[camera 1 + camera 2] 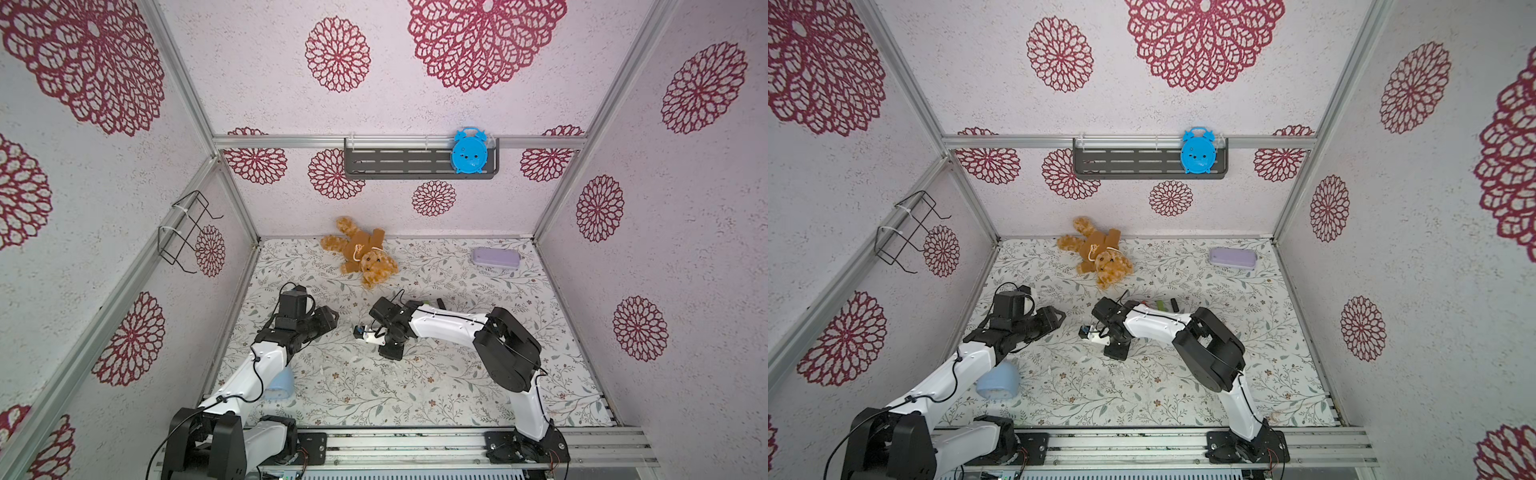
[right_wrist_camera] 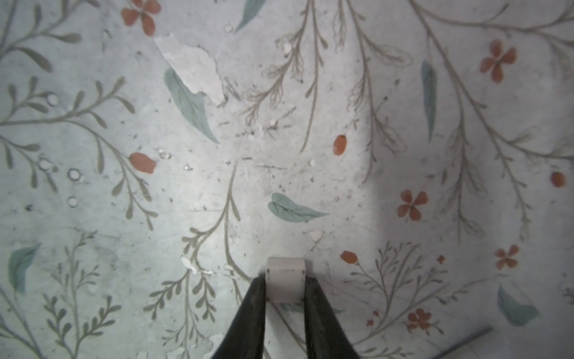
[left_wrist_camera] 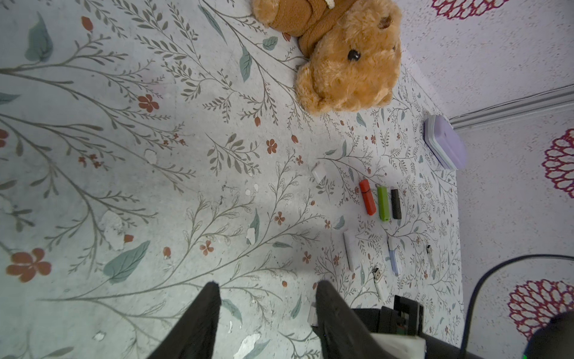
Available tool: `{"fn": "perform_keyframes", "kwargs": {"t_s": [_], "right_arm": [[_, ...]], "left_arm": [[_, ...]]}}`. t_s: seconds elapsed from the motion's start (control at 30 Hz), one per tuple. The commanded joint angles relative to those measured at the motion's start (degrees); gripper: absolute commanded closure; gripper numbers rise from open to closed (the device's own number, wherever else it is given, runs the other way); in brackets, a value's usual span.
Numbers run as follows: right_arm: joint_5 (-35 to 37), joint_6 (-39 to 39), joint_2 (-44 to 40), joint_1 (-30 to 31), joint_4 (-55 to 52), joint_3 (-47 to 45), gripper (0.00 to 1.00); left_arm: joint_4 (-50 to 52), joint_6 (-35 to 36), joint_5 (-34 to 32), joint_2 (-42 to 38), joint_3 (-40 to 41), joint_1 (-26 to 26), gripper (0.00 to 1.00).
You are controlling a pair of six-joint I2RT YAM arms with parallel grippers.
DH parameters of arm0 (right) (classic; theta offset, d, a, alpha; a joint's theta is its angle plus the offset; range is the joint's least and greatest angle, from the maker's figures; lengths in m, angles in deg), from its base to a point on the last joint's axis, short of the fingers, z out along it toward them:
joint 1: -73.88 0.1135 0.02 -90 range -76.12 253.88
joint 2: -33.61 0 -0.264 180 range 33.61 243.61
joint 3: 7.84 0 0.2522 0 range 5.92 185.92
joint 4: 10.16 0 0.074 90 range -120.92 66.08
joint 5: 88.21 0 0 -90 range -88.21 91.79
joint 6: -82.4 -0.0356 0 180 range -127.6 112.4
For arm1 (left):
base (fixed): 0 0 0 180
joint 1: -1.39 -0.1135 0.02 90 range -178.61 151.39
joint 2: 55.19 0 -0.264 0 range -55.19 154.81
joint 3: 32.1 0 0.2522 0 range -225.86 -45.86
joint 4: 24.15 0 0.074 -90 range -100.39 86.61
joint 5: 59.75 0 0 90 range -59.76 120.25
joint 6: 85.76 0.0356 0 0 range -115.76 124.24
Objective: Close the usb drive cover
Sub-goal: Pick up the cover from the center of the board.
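A small white usb drive (image 2: 285, 279) shows end-on in the right wrist view, just above the floral table. My right gripper (image 2: 285, 280) is shut on it, one black finger pressed against each side. I cannot tell how its cover stands. In the left wrist view a pale corner of this drive (image 3: 312, 314) peeks out beside one finger. My left gripper (image 3: 267, 283) is open with only bare table between its fingers. In a top view the left gripper (image 1: 331, 316) points toward the right arm (image 1: 440, 324), a short gap apart.
Red (image 3: 367, 200), green (image 3: 383, 203) and black (image 3: 396, 203) usb drives lie in a row, with several pale ones (image 3: 349, 250) and a white cap (image 3: 319, 172) nearby. Teddy bear (image 1: 361, 253) and purple case (image 1: 495, 257) at the back. A light blue cup (image 1: 998, 382) lies under the left arm.
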State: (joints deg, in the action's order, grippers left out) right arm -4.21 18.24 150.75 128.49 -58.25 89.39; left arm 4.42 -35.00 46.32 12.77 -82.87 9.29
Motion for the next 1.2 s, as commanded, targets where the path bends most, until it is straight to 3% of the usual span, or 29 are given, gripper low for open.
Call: {"fn": "perform_keyframes", "kwargs": {"t_s": [0.0, 0.23, 0.57, 0.8, 1.17], "right_arm": [[1.3, -1.5, -2.6, 0.2, 1.1, -1.5, 0.76], [3.5, -4.1, -12.7, -0.3, 9.2, -7.0, 0.78], [9.7, -5.7, -27.9, -1.4, 21.4, -17.9, 0.79], [11.1, -6.7, -31.3, -1.3, 23.5, -19.0, 0.78], [11.3, -7.9, -32.0, -1.3, 25.7, -19.7, 0.78]], "left_arm": [[-2.1, 0.4, 3.2, 1.6, -0.9, -0.5, 0.46], [-6.2, -0.1, 12.4, 5.4, -1.9, -0.5, 0.46], [-18.6, -2.5, 33.0, 12.4, -4.5, 1.9, 0.44], [-21.9, -3.0, 36.6, 15.4, -7.3, 7.3, 0.42], [-24.0, -3.7, 39.6, 19.9, -8.7, 10.6, 0.52]]}}
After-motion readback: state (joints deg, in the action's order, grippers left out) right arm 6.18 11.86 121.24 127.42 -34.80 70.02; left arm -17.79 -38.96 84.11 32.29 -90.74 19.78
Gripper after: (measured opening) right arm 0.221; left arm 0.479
